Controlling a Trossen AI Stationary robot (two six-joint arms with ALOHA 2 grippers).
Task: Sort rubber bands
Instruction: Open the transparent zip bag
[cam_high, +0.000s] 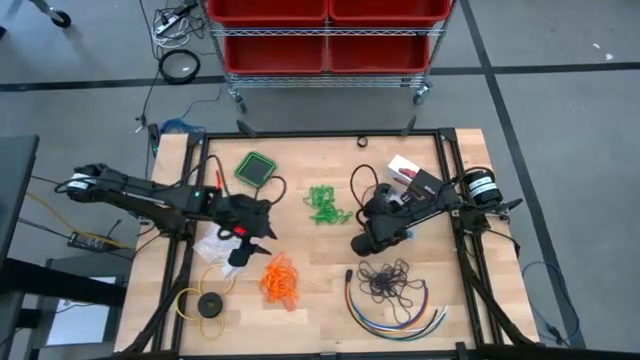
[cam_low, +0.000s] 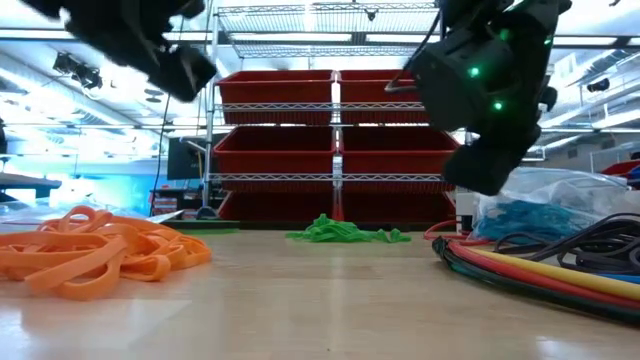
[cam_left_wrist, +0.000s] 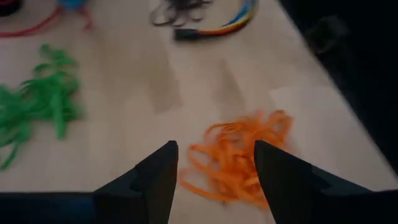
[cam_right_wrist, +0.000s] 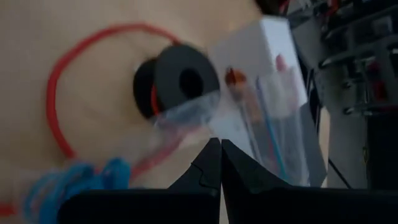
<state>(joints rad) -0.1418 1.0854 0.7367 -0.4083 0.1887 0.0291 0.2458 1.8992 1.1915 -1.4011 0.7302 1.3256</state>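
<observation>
Rubber bands on tabletop (cam_high: 320, 290), one bunch per colour: orange bunch (cam_high: 280, 279) at 7 o'clock, green bunch (cam_high: 323, 205) near centre, dark bunch (cam_high: 388, 279) at 5 o'clock, blue bunch (cam_low: 525, 218) beside clear bag (cam_low: 575, 195). No legible writing. Left claw (cam_high: 243, 252) released, over orange; right claw (cam_high: 362, 243) clenched, empty.

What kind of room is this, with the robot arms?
Probably a robot lab or workshop: a wooden worktable, a wheeled metal shelf rack holding red plastic bins, and loose cables on the grey floor.
</observation>
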